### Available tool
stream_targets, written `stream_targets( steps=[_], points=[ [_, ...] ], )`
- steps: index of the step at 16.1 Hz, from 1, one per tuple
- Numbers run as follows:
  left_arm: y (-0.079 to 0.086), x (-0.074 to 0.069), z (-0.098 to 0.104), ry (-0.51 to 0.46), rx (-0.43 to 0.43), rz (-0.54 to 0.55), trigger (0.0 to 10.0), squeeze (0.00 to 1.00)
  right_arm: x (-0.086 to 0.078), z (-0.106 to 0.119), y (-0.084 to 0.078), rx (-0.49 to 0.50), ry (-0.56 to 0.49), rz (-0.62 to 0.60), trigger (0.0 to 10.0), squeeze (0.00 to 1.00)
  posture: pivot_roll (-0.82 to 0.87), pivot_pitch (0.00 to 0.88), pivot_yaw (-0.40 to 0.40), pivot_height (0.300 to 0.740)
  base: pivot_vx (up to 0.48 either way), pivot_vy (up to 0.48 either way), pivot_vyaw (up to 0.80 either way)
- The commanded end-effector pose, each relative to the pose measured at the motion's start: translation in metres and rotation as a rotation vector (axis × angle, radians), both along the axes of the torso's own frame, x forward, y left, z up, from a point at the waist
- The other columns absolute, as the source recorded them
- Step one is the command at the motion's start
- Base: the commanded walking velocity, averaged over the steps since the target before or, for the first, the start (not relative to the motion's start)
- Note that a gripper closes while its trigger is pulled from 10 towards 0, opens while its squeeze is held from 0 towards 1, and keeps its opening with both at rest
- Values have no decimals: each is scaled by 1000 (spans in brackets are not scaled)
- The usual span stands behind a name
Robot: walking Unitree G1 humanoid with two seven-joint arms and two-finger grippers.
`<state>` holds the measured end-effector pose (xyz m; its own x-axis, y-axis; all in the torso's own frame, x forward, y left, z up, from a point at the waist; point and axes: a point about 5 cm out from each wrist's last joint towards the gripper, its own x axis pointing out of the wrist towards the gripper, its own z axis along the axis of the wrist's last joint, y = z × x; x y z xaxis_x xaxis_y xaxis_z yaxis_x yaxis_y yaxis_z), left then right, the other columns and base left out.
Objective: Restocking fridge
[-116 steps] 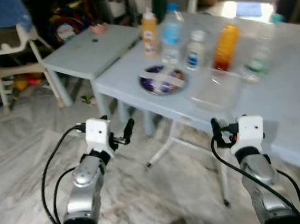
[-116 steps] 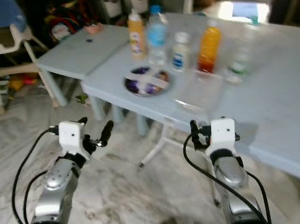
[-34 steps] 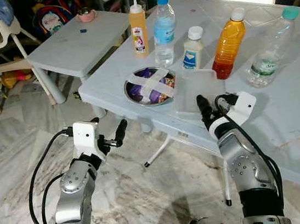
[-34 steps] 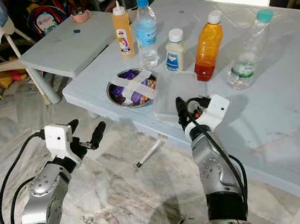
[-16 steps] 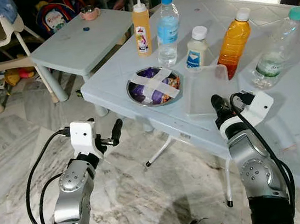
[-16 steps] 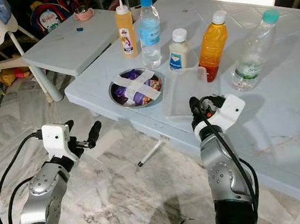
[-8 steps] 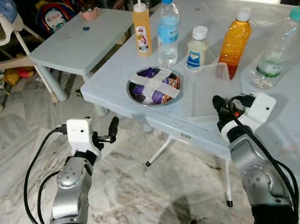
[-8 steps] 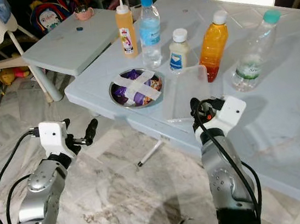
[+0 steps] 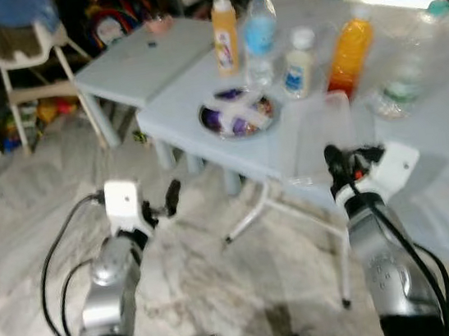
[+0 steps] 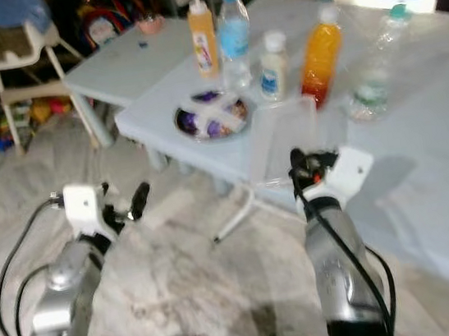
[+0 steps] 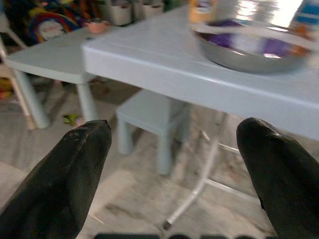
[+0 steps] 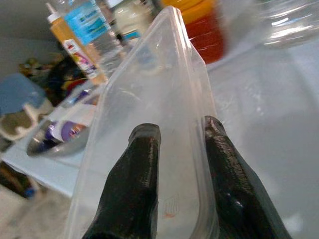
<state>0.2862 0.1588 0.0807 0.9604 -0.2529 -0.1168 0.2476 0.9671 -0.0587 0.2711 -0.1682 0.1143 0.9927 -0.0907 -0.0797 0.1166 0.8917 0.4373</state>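
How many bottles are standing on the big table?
5, in a row behind the bowl and tub: yellow squeeze bottle, clear water bottle with blue cap, small white bottle, orange juice bottle, clear green-capped bottle rightmost. None seems hidden.

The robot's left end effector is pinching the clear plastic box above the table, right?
Not quite: it is the right end effector that pinches the clear plastic container above the pale blue table, as the right wrist view shows. The left end effector hangs open over the floor.

2 silver arms, white wrist blocks, looping black cables, black-fingered tools.
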Motion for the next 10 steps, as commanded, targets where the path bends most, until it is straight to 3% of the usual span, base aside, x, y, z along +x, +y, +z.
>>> stream_targets(
  steps=[1,7,10],
  points=[
    [5,4,4,-13,19,11,10000,0,-1,-8,0,-24,50,-15,10000,0,-129,5,65,740,-356,0,0],
    [4,3,1,-12,24,10,10000,0,-2,-9,4,-99,29,42,10000,0,-126,0,56,740,-359,0,0],
    [5,1,-1,-14,38,3,10000,0,2,-8,9,-120,8,87,10000,0,-112,0,48,740,-190,0,148]
  ],
)
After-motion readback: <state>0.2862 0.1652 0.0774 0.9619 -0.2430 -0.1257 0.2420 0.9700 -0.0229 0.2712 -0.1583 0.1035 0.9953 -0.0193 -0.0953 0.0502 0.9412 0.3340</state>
